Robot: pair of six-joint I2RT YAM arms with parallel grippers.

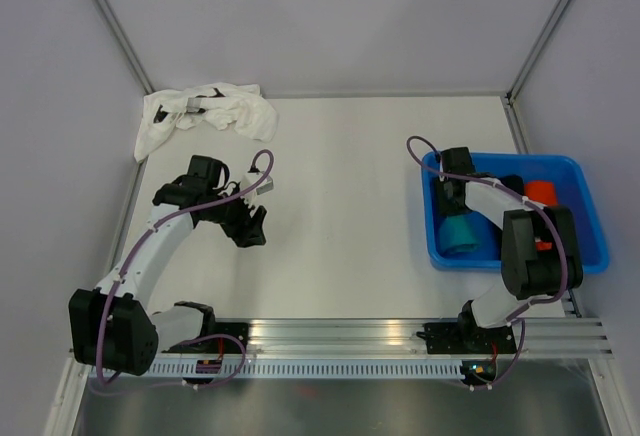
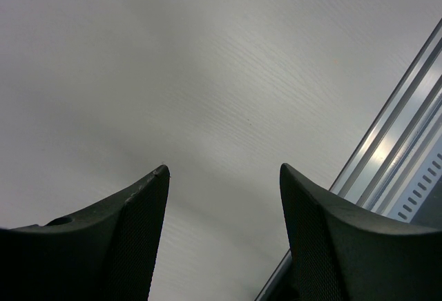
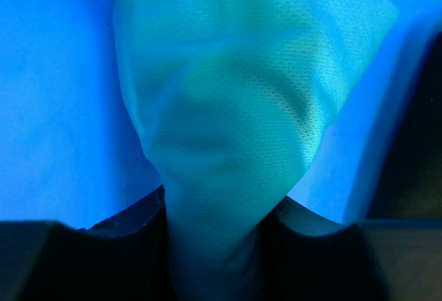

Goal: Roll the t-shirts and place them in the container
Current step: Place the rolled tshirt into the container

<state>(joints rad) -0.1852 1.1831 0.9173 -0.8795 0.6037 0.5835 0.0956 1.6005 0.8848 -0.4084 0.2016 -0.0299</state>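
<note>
Aluminium rail (image 1: 340,334) fronts white table (image 1: 350,196), white t-shirt (image 1: 210,116) crumpled by grey walls (image 1: 330,16)

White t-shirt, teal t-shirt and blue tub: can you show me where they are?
white t-shirt (image 1: 215,116): top external view, middle of the crumpled heap.
teal t-shirt (image 3: 228,121): right wrist view, middle of the bunched cloth.
blue tub (image 1: 550,161): top external view, its far rim.

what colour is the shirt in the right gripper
The t-shirt is teal, clearest in the right wrist view.
</note>
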